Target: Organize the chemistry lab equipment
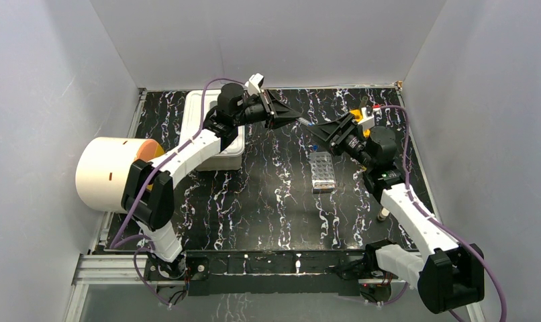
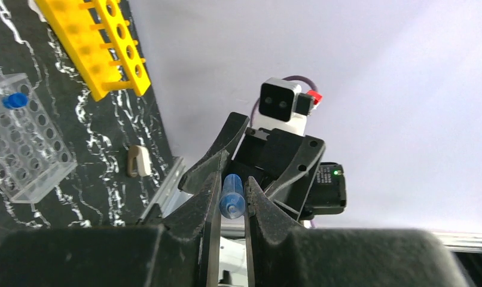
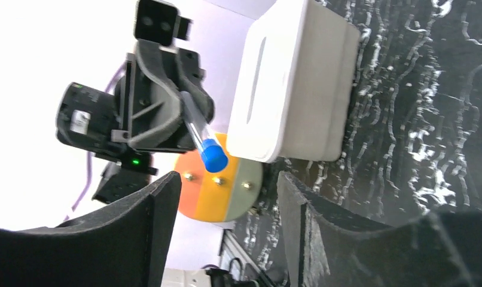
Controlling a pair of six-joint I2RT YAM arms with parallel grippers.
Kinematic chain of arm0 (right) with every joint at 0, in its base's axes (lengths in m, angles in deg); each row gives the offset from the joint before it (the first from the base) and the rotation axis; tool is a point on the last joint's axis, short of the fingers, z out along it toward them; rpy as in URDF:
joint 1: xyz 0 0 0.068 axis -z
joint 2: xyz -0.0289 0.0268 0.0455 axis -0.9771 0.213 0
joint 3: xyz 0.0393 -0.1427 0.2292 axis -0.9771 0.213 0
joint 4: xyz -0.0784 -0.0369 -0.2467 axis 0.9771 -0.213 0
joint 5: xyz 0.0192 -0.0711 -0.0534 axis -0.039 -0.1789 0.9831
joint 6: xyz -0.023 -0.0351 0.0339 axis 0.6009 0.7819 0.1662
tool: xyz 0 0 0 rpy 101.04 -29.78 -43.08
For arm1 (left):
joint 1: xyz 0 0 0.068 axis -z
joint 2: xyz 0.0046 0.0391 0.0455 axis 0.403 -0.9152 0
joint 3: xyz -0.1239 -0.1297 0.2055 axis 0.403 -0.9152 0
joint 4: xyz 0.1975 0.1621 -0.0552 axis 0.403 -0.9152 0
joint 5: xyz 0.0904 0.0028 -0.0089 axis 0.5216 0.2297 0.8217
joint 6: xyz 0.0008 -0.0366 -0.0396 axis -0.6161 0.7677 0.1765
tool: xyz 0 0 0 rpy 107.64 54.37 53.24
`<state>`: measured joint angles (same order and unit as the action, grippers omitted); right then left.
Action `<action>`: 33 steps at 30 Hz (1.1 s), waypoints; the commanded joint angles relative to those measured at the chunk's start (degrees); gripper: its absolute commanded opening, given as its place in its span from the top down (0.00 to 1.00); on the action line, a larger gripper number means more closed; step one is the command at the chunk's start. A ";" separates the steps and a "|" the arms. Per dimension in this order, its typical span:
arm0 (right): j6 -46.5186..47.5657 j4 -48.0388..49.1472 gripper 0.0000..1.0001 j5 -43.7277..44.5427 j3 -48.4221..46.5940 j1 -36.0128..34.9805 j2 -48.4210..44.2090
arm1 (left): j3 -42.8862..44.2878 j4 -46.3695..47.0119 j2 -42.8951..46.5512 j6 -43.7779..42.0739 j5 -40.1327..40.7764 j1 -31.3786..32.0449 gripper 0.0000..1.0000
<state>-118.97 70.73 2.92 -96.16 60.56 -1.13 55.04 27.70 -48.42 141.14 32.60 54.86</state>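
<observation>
The left gripper (image 2: 234, 172) pinched a blue-capped vial (image 3: 206, 142) by its clear body, aloft over the far middle of the table, cap toward the right gripper (image 3: 226, 186), whose fingers stood spread near it. Nearer, a clear rack (image 1: 322, 173) held another vial (image 2: 14, 100) — the yellow tube rack (image 2: 101, 43) lay far right.

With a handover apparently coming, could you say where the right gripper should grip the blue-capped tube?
Probably the capped end of the blue-capped tube, from the cap side: the left gripper clamps its clear body, leaving that end free.
</observation>
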 commanded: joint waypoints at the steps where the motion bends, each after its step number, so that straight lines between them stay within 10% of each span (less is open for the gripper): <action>1: -10.47 12.82 0.35 1.04 -1.71 -0.03 0.35 | -1.47 8.08 2.40 8.97 -0.26 0.20 1.00; 28: -12.97 13.55 0.83 1.92 -3.16 0.03 1.60 | -5.02 15.10 1.94 15.56 -2.07 0.04 1.00; 31: -6.65 5.54 0.84 1.68 -6.08 0.69 1.37 | -4.82 10.97 2.33 12.46 -1.68 -0.27 0.65; 32: 1.35 -4.04 0.83 2.00 -10.71 1.31 1.88 | -3.63 0.72 3.97 3.60 0.19 -0.95 0.33; 33: 6.77 -10.88 0.84 1.80 -13.14 2.00 2.61 | -2.87 -7.02 4.92 -3.07 1.91 -1.59 0.25</action>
<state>-127.87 76.06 4.76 -99.50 60.89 1.36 50.04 38.39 -48.42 153.54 32.23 54.68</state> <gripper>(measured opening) 0.231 0.553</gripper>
